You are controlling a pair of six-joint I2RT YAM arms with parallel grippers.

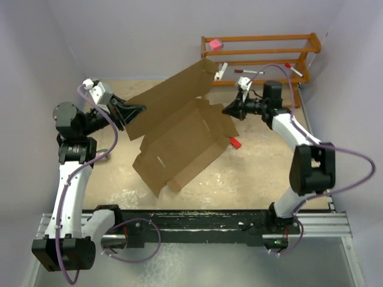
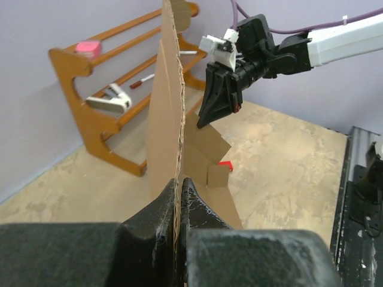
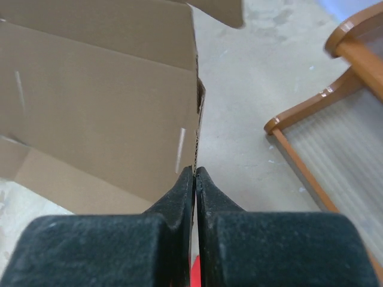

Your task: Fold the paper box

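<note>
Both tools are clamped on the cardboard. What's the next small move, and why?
Probably the right tool should swing its pinched end flap inward, toward the middle of the paper box, with the left tool holding steady. Both are shut on cardboard edges. The left has the lid panel raised clear, and the box looks only part-formed.

Matt corrug. cardbd paper box [image 1: 179,143]

Paper box [image 1: 179,140]: plain brown corrugated cardboard, a big cut-out sheet, half folded. Slotted base panel lies on the table [image 1: 269,173], in front of the wooden rack [image 1: 263,57]. Large flap stands tilted up, its tip near the rack's left end. Side flaps partly raised.
</note>
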